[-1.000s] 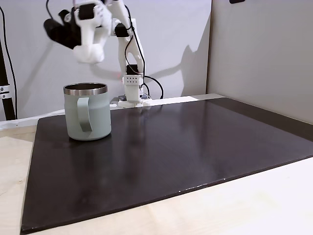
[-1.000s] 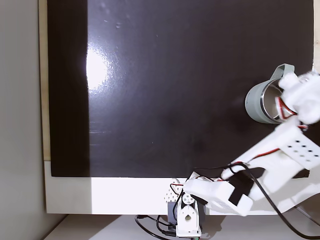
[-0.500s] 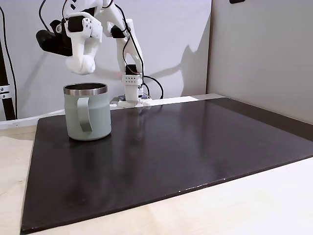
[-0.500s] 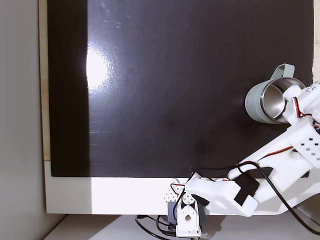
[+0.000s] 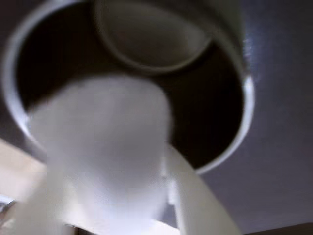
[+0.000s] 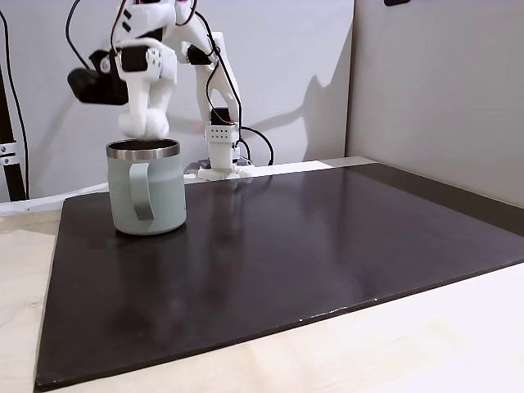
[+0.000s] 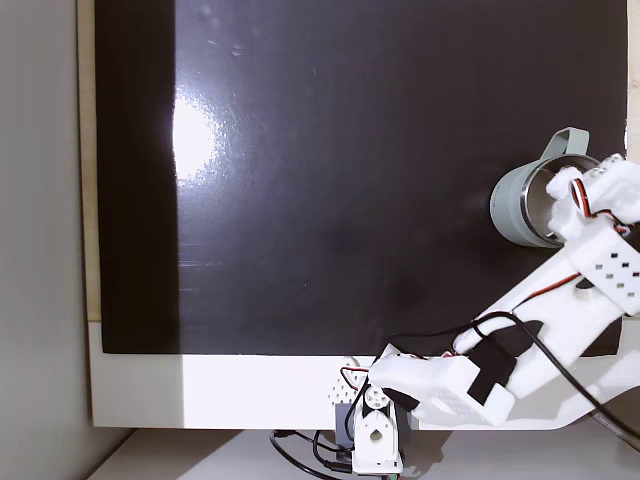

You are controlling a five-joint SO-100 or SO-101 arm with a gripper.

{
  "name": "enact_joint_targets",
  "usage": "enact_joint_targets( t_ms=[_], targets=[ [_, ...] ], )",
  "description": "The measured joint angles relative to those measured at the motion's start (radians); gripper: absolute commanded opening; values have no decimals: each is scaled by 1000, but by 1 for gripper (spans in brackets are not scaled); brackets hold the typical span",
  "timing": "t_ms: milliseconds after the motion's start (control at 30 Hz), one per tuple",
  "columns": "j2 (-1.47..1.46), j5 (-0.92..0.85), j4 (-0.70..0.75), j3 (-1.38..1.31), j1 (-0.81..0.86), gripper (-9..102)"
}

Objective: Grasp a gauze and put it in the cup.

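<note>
The gripper (image 6: 145, 123) is opening to release the gauze (image 6: 144, 124) and hangs just above the steel rim of the cup (image 6: 147, 196), which stands upright on the dark tabletop (image 6: 286, 262), apparently so the roll can drop straight inside.

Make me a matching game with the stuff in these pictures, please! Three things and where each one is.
Things:
1. gauze
2. cup
3. black mat

Places:
A. standing on the mat
B. lying flat on the table
C. being released by the gripper just above the cup's opening

Pairs: 1-C, 2-A, 3-B
</note>
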Motion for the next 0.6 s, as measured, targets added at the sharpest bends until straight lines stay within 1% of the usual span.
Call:
enact_joint_targets(
  t_ms=[600],
  targets=[
    [0, 0, 0, 20, -17, 41]
  ],
)
